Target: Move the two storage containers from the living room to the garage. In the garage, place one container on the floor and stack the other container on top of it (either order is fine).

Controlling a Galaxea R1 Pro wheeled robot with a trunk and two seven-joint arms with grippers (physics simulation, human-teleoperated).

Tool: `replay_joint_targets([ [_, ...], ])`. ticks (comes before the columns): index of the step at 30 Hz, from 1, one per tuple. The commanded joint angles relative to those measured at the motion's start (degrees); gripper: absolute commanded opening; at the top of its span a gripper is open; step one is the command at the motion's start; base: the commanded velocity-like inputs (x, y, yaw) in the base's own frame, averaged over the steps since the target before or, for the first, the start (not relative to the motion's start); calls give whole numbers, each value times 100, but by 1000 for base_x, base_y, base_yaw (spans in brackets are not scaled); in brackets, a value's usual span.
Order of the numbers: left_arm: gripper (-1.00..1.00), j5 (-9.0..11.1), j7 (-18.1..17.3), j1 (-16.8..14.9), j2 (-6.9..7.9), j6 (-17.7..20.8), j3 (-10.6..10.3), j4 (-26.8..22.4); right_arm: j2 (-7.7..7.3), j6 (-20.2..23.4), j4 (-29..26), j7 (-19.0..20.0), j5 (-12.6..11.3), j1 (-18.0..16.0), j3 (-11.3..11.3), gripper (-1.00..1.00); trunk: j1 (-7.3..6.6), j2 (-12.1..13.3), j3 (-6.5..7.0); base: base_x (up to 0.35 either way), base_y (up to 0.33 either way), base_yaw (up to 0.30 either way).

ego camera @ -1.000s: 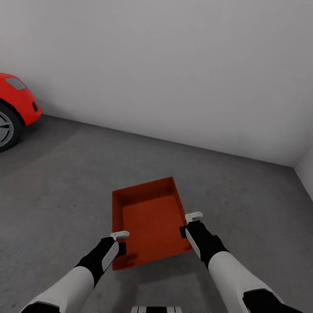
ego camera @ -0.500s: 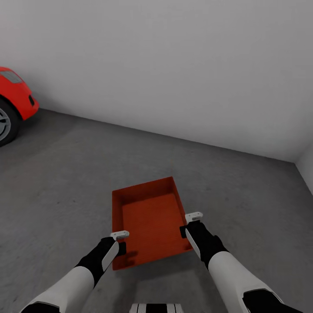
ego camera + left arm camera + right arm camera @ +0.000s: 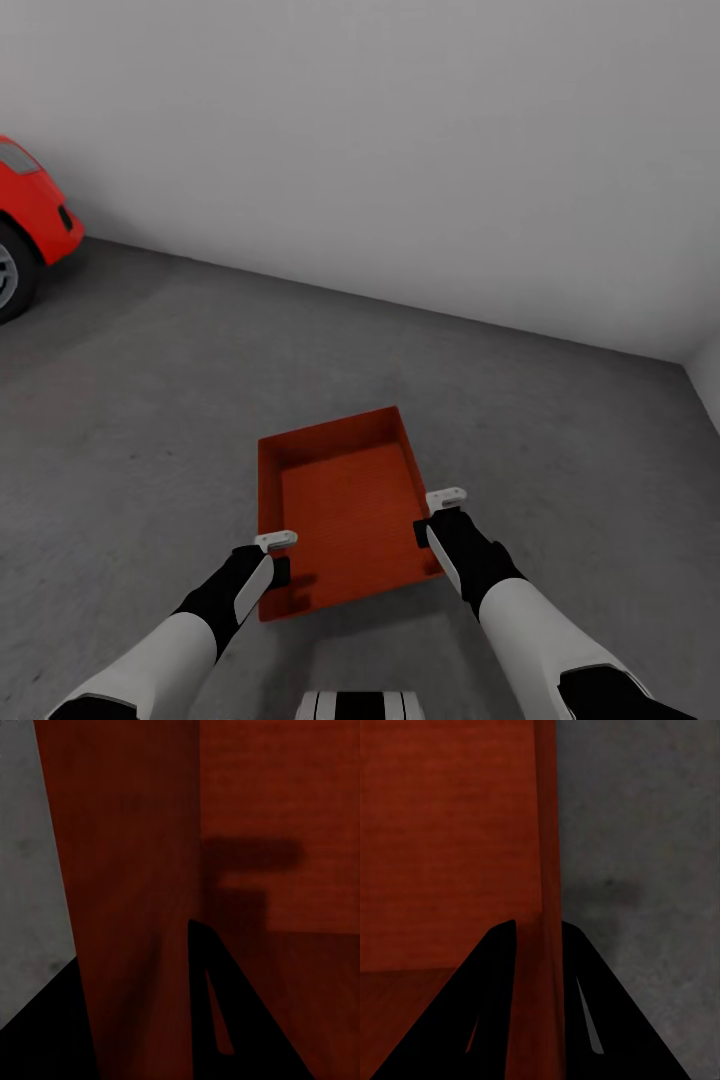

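Note:
One orange-red storage container (image 3: 340, 505) hangs in front of me above the grey concrete floor (image 3: 150, 400) of the garage, held by both arms. My left gripper (image 3: 278, 556) is shut on the container's left wall near its front corner. My right gripper (image 3: 432, 515) is shut on the right wall. In the left wrist view the container wall (image 3: 127, 870) runs between the dark fingers (image 3: 217, 1020). In the right wrist view the thin wall (image 3: 546, 870) is pinched between both fingers (image 3: 491, 1005), with floor (image 3: 645, 870) beyond it.
A plain white wall (image 3: 400, 150) stands ahead, meeting a second wall at the far right corner (image 3: 700, 370). The front of a red car (image 3: 25, 235) with one wheel shows at the left edge. Open concrete lies all around the container.
The whole view has shifted: the car has slid toward the left edge and the wall's base sits higher. The container and both grippers keep the same place in the view.

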Motion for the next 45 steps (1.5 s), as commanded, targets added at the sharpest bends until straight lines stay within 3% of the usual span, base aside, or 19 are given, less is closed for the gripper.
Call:
replay_joint_targets([
  [1, -100, -57, 4, 1, -2, 28, 107, 14, 10, -103, -16, 224, -344, -5, -33, -100, 0, 0, 0, 0, 0, 0],
  [11, -100, -50, 4, 1, -2, 34, 114, 15, 10, -103, -16, 224, -344, -3, -33, -100, 26, -13, -221, 0, 0, 0],
  [39, -100, -52, 41, 1, -4, 7, 104, 0, 10, -95, -16, 224, -344, -6, -33, -100, 26, -13, -221, 0, 0, 0],
  [40, 100, -54, 40, 1, -3, -12, 105, 7, 10, -95, -16, 222, -342, -4, -33, -100, 26, -13, -221, 0, 0, 0],
  [41, 100, -54, 39, 1, -2, -28, 107, 14, 10, -95, -16, 219, -340, -3, -33, 100, 26, -13, -221, 0, 0, 0],
  [45, 100, -49, 39, 1, 26, -37, 113, 15, 10, -88, -16, 218, -343, -2, -33, 100, 26, -13, -221, 0, 0, 0],
])
